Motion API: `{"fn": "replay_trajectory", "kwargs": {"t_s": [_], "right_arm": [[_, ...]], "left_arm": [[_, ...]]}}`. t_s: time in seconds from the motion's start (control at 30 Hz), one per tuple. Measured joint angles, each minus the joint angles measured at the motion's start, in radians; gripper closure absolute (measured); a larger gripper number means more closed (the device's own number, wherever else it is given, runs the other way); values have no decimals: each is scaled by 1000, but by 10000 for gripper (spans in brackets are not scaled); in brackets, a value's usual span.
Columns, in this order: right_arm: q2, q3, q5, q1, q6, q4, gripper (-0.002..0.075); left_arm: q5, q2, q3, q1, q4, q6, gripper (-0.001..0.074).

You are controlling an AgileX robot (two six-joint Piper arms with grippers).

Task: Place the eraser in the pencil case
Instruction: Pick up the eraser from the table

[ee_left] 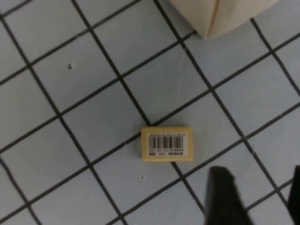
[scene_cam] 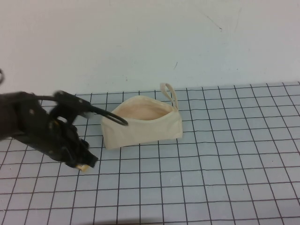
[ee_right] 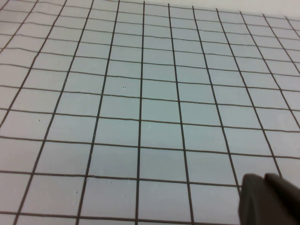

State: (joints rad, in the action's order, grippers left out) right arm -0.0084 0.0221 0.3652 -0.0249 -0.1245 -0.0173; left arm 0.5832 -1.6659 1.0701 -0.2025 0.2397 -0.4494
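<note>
The pencil case (scene_cam: 143, 125) is a cream pouch lying open on the grid mat, its peach lining showing and its loop strap at the far right end. One corner of it shows in the left wrist view (ee_left: 220, 16). The eraser (ee_left: 167, 144), a small yellow block with a white barcode label, lies flat on the mat left of and nearer than the pouch; in the high view (scene_cam: 85, 167) it peeks out under my left arm. My left gripper (ee_left: 260, 199) hovers just beside the eraser, open and empty. My right gripper (ee_right: 269, 199) is shut over bare mat, away from both.
The table is a pale mat with a black grid (scene_cam: 225, 178). A white wall (scene_cam: 150, 37) rises behind it. My left arm (scene_cam: 42, 129) covers the mat's left side in the high view.
</note>
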Motion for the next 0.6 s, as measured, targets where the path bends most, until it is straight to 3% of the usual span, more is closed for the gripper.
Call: {"fn": "replay_trajectory", "kwargs": {"t_s": [0.1,0.2,0.6], "right_arm": [[0,0,0,0,0,0,727],[0,0,0,0,0,0,727],[0,0,0,0,0,0,727]], "left_arm": [[-27,-68,0,-20,-32,13,323],[-49,-121,2,-21,-53,27,190],[-226,-189,25,-21,-107,154,171]]}}
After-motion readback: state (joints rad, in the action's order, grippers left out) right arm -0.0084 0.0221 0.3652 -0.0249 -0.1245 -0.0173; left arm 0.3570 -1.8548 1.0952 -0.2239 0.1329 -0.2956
